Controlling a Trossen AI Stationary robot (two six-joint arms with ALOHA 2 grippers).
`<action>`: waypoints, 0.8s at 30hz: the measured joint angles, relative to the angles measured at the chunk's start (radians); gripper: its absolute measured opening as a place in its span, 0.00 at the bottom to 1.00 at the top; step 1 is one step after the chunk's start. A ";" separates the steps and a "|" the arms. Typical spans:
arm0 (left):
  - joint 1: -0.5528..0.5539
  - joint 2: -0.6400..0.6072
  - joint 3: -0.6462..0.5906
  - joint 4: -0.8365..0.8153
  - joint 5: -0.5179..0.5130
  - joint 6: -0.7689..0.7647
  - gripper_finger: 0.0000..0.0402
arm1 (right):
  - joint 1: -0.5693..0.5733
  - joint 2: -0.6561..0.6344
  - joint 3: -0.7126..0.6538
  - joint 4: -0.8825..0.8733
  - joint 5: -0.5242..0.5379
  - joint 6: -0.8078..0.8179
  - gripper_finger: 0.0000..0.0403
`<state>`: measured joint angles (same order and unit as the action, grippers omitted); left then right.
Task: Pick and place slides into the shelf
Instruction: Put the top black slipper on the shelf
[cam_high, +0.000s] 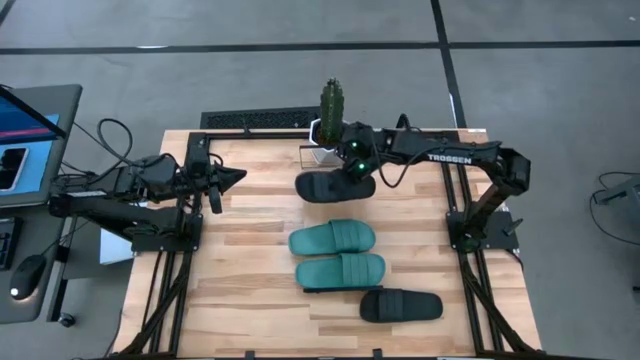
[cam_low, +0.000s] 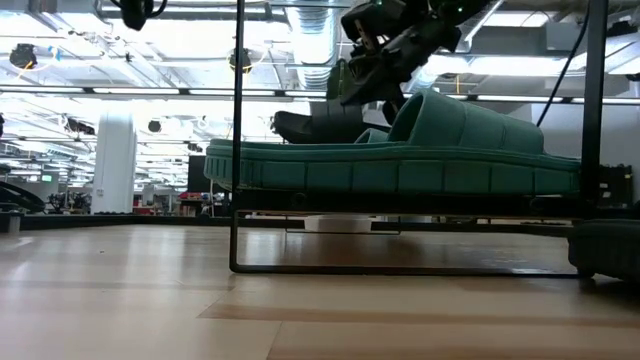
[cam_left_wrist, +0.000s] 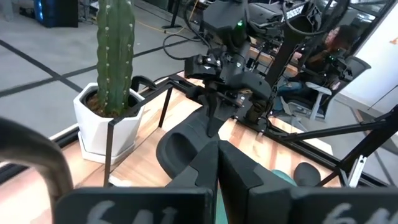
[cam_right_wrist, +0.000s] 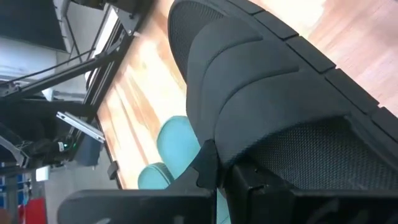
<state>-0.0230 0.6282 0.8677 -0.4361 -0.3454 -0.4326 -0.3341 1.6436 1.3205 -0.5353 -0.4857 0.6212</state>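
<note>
Overhead, the right hand (cam_high: 352, 170) is at the far middle of the desk (cam_high: 250, 290), clamped on the strap of a black slide (cam_high: 330, 186). That slide lies just in front of the white pot (cam_high: 322, 140) holding a cactus (cam_high: 332, 100). The right wrist view shows the dark fingers (cam_right_wrist: 208, 163) pinching the ribbed strap of this slide (cam_right_wrist: 261, 81), with two teal shapes lower down on the wood behind it. From the low view the slide (cam_low: 315, 124) is held above the desk surface, toe tilted, with the right hand (cam_low: 385, 55) over it.

Two teal slides lie side by side at the desk's middle: one (cam_high: 333, 238) nearer the far edge, the other (cam_high: 341, 271) just beside it toward the near edge. A second black slide (cam_high: 401, 305) rests near the front right, just beside the nearer teal one. In the low view a teal slide (cam_low: 400, 160) fills the middle of the frame, seen through a thin black wire frame (cam_low: 238, 150).

The left hand (cam_high: 225, 180) hovers over the left part of the desk, well apart from all slides, fingers pressed together and gripping nothing. Its wrist view looks across at the cactus pot (cam_left_wrist: 102, 118), the held black slide (cam_left_wrist: 186, 140) and the right hand (cam_left_wrist: 227, 93) above it.

A laptop (cam_high: 25, 130) sits off the desk on the far left.
</note>
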 joint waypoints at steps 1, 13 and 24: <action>0.000 0.000 0.000 -0.002 0.000 -0.009 0.00 | 0.008 0.000 0.000 -0.001 0.005 0.008 0.00; 0.000 0.000 0.000 -0.002 0.000 -0.051 0.00 | 0.096 0.000 0.000 -0.002 0.097 0.060 0.00; 0.000 0.000 0.000 -0.003 0.028 -0.059 0.00 | 0.139 -0.001 0.000 -0.002 0.137 0.098 0.00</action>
<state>-0.0231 0.6285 0.8677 -0.4389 -0.3172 -0.4915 -0.1955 1.6424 1.3201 -0.5377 -0.3488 0.7189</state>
